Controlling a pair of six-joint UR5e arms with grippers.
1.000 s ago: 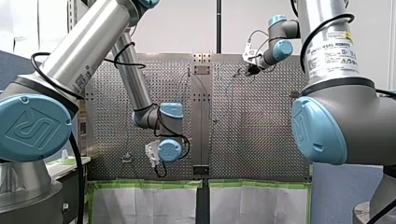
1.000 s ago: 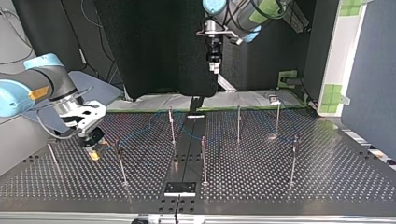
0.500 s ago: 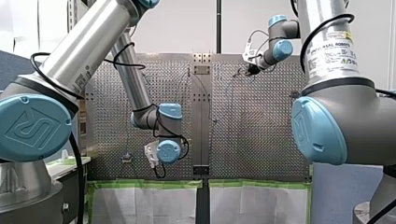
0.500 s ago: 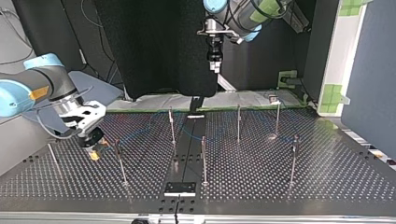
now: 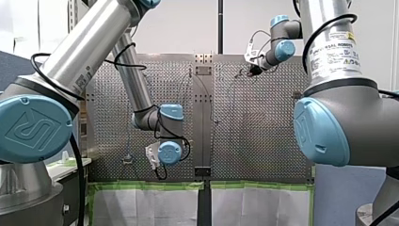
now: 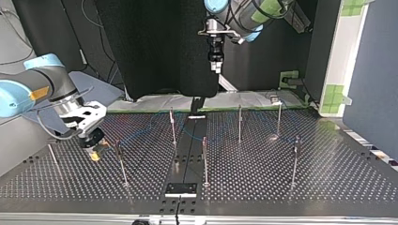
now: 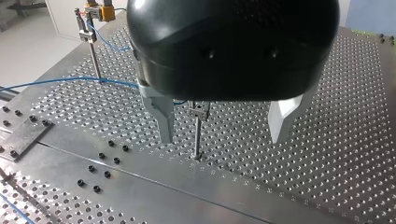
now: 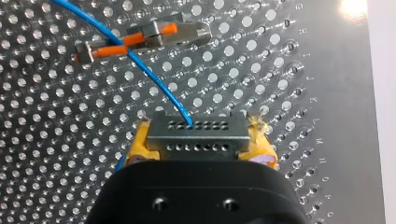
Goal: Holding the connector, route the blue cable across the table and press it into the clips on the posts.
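At the top view's left, my right jaws pinched the connector (image 8: 197, 133) between yellow pads (image 8: 140, 145), low over the desk (image 6: 338, 178) and just beside a post (image 6: 120, 161). From the connector the blue cable (image 8: 140, 63) ran ahead of the jaws and crossed a clip (image 8: 144, 39) with orange levers. Whether it was seated in that clip I could not tell. My left jaws stood spread and empty, high above the desk near the top view's middle. In the left wrist view a post topped with a clip showed below, between the two fingers (image 7: 161, 116).

The step in hand looked like pressing the cable into the clip nearest the connector. To do that well, I judged, the right arm needed a firm pinch, so that the connector could not twist. The cable had to be lined up straight over the clip's slot. The arm then had to go down gently rather than drag sideways, because so thin a post would likely bend under a side load. A little tension along the run would help the cable drop in cleanly, but too much might lift it out again. The left jaws, being free, could steady the cable near the post, provided they came in clear of the neighbouring posts.
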